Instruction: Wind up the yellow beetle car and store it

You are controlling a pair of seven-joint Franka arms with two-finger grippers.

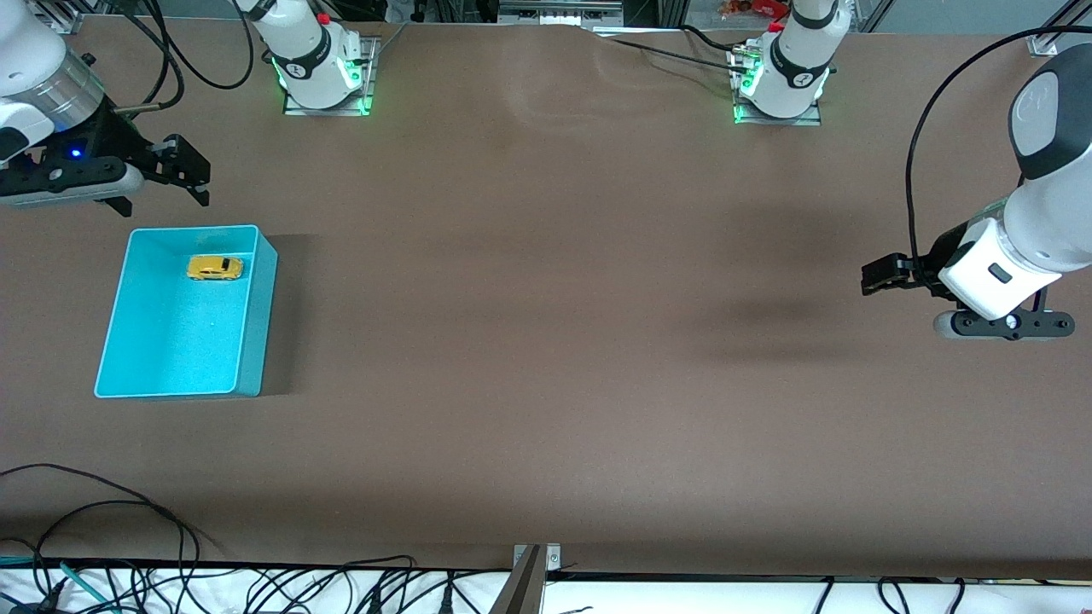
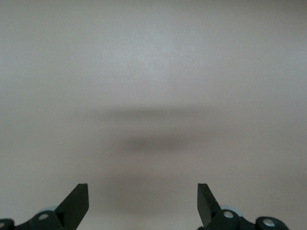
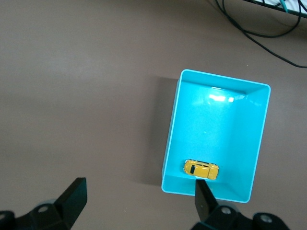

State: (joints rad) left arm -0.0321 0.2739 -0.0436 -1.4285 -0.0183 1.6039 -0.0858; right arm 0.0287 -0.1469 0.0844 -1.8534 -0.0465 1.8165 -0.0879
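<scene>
Yellow beetle car [image 1: 215, 268] sits on its wheels inside the turquoise bin [image 1: 256, 315], close to the bin's wall nearest the robot bases, so I judge the storing part done. I can't tell whether its spring is wound.

My right gripper [image 1: 171, 170] hangs just outside that same wall of the bin, over the brown desk [image 1: 546, 341], jaws spread wide and holding nothing. From its wrist camera I look straight down into the bin and see the car [image 3: 201, 169] alone there.

My left gripper [image 1: 887, 275] waits well apart from the bin, toward the left arm's end of the desk, jaws fully apart and empty, with only bare desk beneath.
</scene>
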